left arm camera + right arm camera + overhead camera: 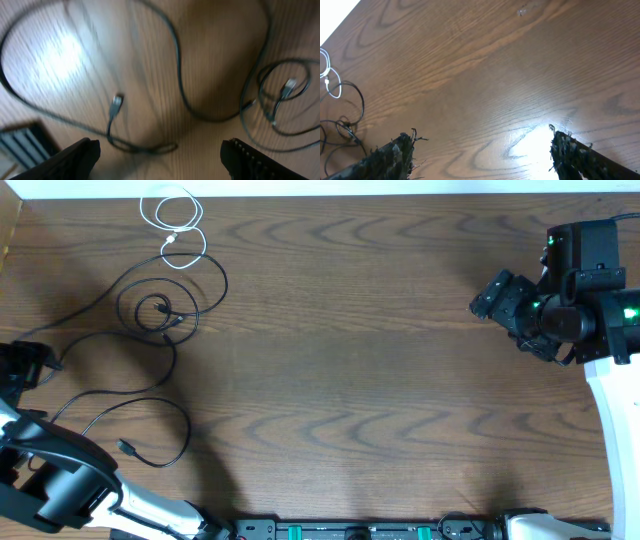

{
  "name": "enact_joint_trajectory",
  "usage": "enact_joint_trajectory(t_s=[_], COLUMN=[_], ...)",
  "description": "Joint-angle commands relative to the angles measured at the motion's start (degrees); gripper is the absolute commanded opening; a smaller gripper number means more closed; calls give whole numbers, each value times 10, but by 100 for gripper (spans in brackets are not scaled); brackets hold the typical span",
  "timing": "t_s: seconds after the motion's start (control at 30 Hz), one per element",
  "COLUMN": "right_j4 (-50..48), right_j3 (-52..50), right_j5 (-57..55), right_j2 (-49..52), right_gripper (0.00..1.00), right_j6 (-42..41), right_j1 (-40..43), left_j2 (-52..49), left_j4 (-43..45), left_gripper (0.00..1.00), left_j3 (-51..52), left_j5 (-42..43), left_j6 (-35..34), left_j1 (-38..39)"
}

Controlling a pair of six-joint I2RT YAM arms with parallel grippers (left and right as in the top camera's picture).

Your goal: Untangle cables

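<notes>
Brown wood-grain table [380, 380] carries everything on its left side. The white cable [172, 220] coils by the far left corner, and the black cables [160, 310] loop from there along the left edge toward the near side. The left gripper [160, 162] hangs over them, fingers wide apart and empty; a black plug [116, 102] lies just ahead of the gap, pointing lengthwise away from it. The right gripper [497, 295], also spread and empty, sits near the far right corner, well apart from them. The left arm is nearer.
</notes>
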State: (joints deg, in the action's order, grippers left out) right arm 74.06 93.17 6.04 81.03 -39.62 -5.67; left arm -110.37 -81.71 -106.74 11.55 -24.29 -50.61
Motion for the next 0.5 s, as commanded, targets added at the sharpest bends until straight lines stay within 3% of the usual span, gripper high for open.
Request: enact_joint_trajectory(t_s=[0.0, 0.13, 0.3, 0.47], right_j4=[1, 1, 3, 3], right_j3=[8, 8, 8, 8], right_j5=[7, 15, 17, 17], right_j2=[3, 3, 3, 3], right_gripper=[86, 86, 86, 86], right_j6=[16, 42, 50, 66], right_j1=[3, 3, 3, 3], left_j2=[-1, -1, -1, -1], left_j4=[-24, -40, -45, -3], left_gripper=[83, 87, 90, 90], left_j3=[21, 49, 111, 184], left_j5=[-24, -35, -144, -148], left_j6=[-36, -64, -154, -216], left_j1=[16, 33, 48, 46])
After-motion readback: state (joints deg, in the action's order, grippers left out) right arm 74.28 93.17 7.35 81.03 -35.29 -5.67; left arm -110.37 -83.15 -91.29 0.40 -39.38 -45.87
